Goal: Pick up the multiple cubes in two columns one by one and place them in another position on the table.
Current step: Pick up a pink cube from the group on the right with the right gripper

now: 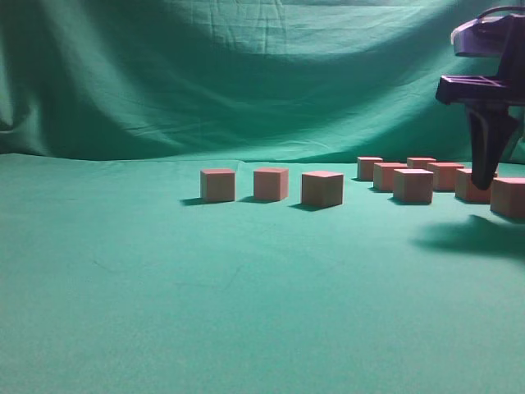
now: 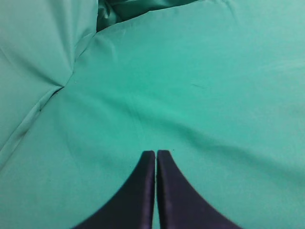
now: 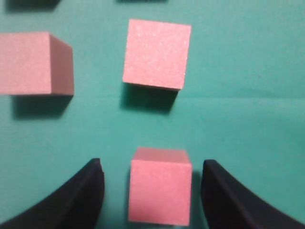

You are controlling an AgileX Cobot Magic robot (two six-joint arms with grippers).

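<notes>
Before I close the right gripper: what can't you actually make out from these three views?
- Exterior view: the right gripper covers part of a cube; the frame edge cuts off its arm and the nearest cube.
- Right wrist view: whether the fingers have come down level with the cube between them; the bottom edge cuts both off.
- Left wrist view: only the left gripper and the table; no cubes.

no legible txt, no labels

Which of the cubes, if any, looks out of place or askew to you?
Nothing is damaged or toppled. Only the rightmost of the three separate cubes sits slightly turned and forward of its two neighbours. The right gripper straddles a cube squarely.
</notes>
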